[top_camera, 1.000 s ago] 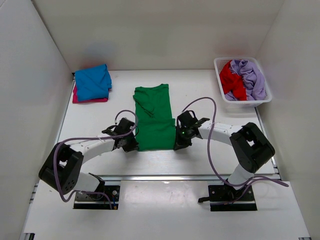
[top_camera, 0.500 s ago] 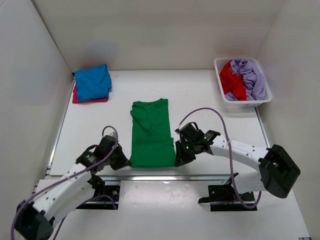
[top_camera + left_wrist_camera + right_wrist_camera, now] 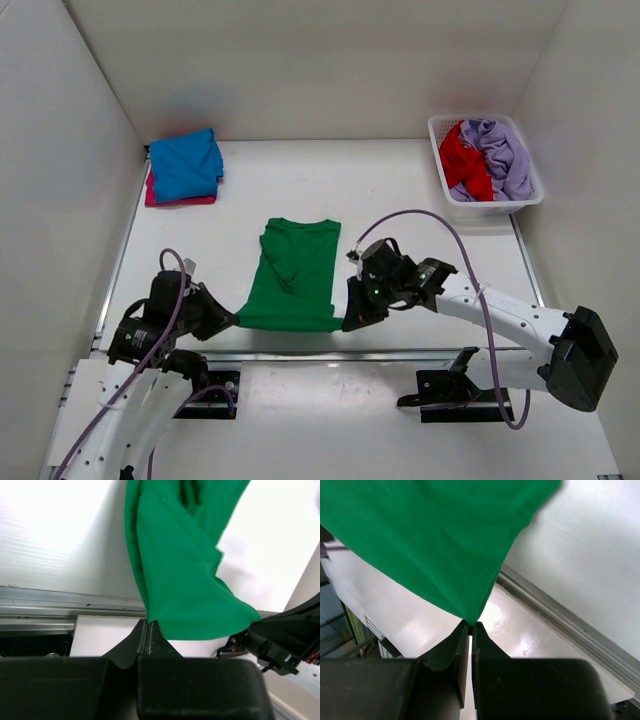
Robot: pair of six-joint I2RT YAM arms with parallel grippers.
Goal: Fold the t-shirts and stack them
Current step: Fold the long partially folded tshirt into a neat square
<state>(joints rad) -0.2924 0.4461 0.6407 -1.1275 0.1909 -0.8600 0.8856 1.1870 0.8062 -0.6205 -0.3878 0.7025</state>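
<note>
A bright green t-shirt (image 3: 293,275) lies lengthwise in the middle of the table, folded narrow, its near hem lifted. My left gripper (image 3: 236,320) is shut on the hem's left corner (image 3: 150,620). My right gripper (image 3: 347,322) is shut on the hem's right corner (image 3: 472,621). The near edge hangs stretched between them over the table's front rail. A folded blue t-shirt (image 3: 186,163) lies on a magenta-pink one (image 3: 165,198) at the back left. A red t-shirt (image 3: 464,160) and a lilac one (image 3: 500,155) are crumpled in the basket.
The white lattice basket (image 3: 441,130) stands at the back right corner. White walls close the left, back and right sides. A metal rail (image 3: 330,352) runs along the table's front edge, with the arm bases below it.
Both grippers have pulled the green shirt's near hem toward the front edge and lifted it. The whole shirt has slid nearer, and the left arm has drawn back to the left.
</note>
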